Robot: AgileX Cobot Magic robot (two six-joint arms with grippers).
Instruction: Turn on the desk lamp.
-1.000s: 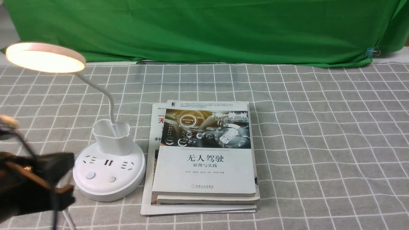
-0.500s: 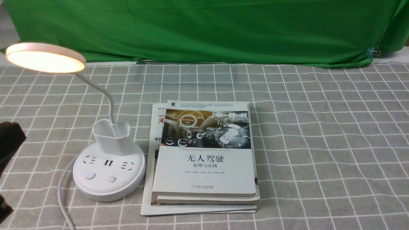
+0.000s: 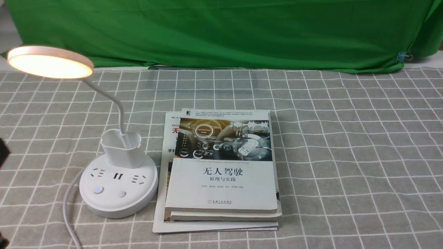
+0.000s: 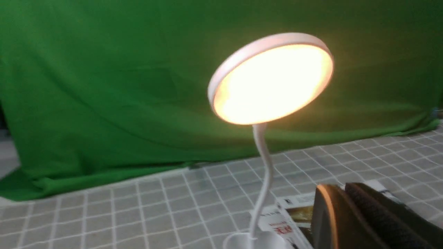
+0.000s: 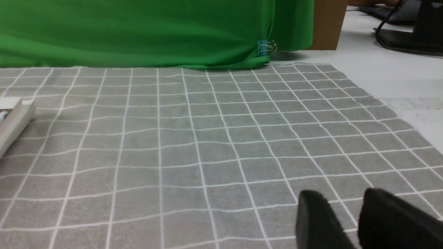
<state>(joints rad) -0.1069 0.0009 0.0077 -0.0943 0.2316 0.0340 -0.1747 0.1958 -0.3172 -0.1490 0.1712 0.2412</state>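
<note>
A green backdrop (image 3: 221, 31) hangs behind a table spread with grey checked cloth (image 3: 346, 138). The desk lamp (image 3: 117, 186) stands just left of the stack of books (image 3: 221, 180), with its round base almost touching the lowest book. Its disc head (image 3: 50, 64) reaches up and farther left of the stack. The head glows warm in the front and left wrist views, and the left button (image 3: 98, 190) shows a faint blue light, so I judge the task done, with only parking the arms left.

The left gripper (image 4: 337, 188) sits left of the stack, beyond the lamp. Its jaws are pressed together on nothing and are off the lamp. The front view shows only a dark sliver of that arm at the picture's left edge. The right gripper (image 5: 344, 199) is low over bare cloth well right of the stack, jaws a little apart with nothing between them.

There is plenty of room right of the stack, where the cloth is bare out to its edge and white tabletop (image 5: 398, 79) begins. Left of the stack is tighter. The lamp's head overhangs that side, and its cord (image 3: 67, 214) trails from the base toward the near edge, so a move there could snag it. A binder clip (image 3: 403, 56) pins the backdrop's hem far behind and to the right of the stack
</note>
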